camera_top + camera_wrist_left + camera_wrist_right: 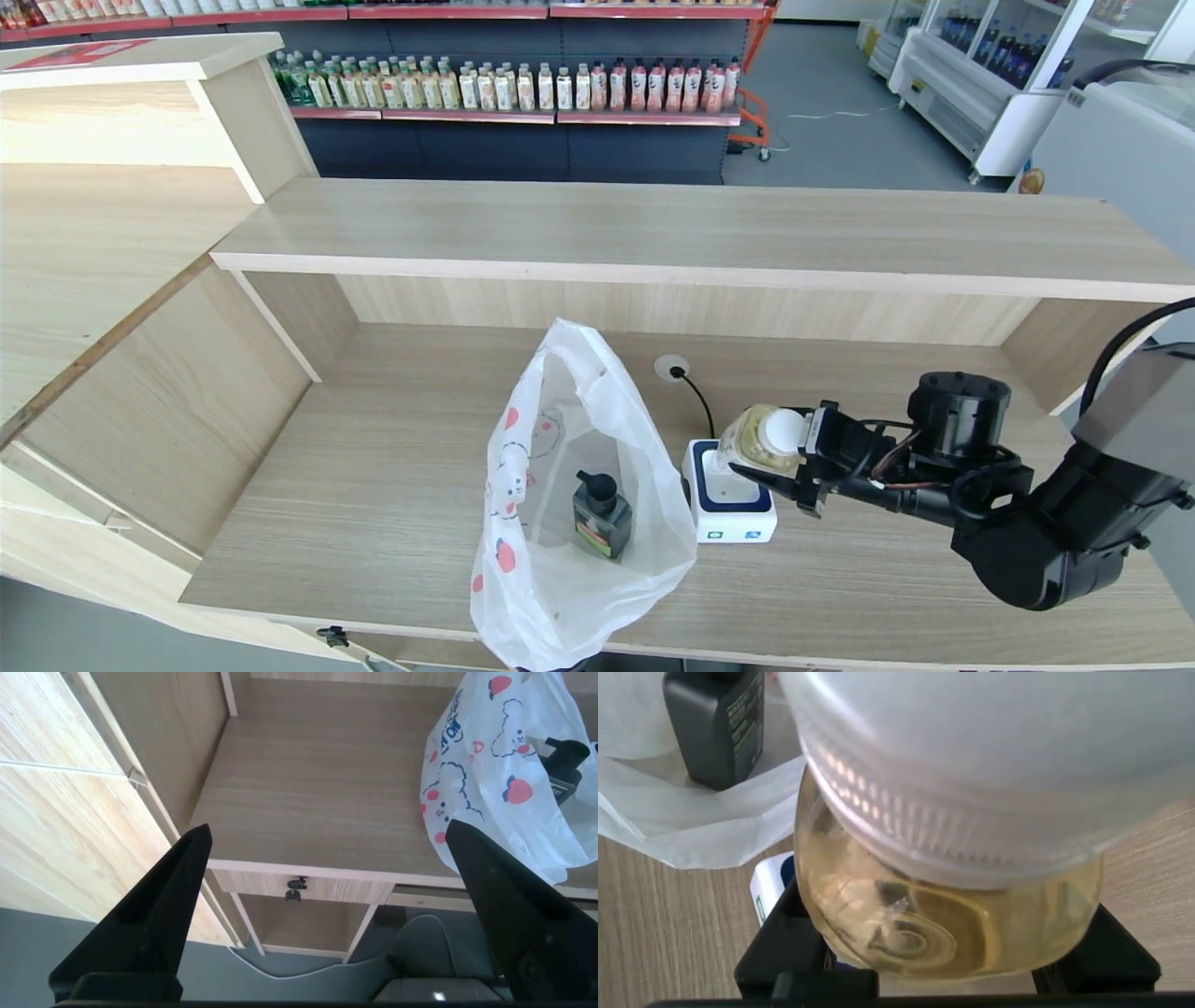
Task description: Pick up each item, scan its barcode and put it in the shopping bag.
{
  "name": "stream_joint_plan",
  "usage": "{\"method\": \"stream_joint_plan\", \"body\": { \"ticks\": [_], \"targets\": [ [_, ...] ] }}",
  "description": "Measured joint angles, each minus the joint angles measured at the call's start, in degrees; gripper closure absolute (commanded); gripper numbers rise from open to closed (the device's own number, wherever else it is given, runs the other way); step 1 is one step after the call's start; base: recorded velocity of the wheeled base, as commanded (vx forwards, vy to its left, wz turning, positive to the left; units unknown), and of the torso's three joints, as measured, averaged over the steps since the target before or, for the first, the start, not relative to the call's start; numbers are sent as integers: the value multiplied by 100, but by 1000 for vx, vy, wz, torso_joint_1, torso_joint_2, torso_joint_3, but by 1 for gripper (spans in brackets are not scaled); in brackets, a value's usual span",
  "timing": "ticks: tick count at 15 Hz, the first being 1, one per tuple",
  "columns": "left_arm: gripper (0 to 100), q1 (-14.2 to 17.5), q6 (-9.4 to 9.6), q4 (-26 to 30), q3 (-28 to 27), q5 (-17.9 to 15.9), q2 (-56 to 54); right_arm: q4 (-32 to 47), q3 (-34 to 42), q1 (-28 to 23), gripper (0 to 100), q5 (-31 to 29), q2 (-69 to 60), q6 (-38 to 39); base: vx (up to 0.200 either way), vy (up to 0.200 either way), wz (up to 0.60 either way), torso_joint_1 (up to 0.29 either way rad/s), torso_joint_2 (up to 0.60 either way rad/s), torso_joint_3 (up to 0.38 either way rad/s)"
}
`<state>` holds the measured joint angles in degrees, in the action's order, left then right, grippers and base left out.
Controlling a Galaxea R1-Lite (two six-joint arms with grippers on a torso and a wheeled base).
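Note:
My right gripper (782, 459) is shut on a clear jar (758, 441) with a white lid and pale yellow contents, held just above the white and blue barcode scanner (731, 504). In the right wrist view the jar (943, 905) sits between the black fingers, its lid close to the lens. The white shopping bag (569, 504) with red hearts stands open to the scanner's left, with a dark pump bottle (600, 515) inside. The bag (486, 775) also lies beyond my open left gripper (327, 905), which hangs off the counter's near-left edge with nothing between its fingers.
The wooden counter (373, 485) has a raised back shelf (691, 233) and side walls. A black cable (698, 399) runs from a grommet hole to the scanner. Store shelves of bottles (504, 89) stand far behind.

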<state>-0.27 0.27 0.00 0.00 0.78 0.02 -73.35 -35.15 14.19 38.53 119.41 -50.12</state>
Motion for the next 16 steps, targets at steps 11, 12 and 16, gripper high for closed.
{"method": "stream_joint_plan", "body": {
  "ticks": [11, 12, 16],
  "targets": [
    [0, 0, 0, 0, 0, 0, 0, -455, -156, 11, 100, 139, 411, -227, 0, 0, 0, 0, 0, 0],
    [0, 0, -2, 0, 0, 0, 0, -473, -156, 11, 100, 145, 435, -229, 0, 0, 0, 0, 0, 0],
    [0, 0, -2, 0, 0, -2, 0, -485, -151, 9, 100, 128, 419, -132, 0, 0, 0, 0, 0, 0]
  ]
}}
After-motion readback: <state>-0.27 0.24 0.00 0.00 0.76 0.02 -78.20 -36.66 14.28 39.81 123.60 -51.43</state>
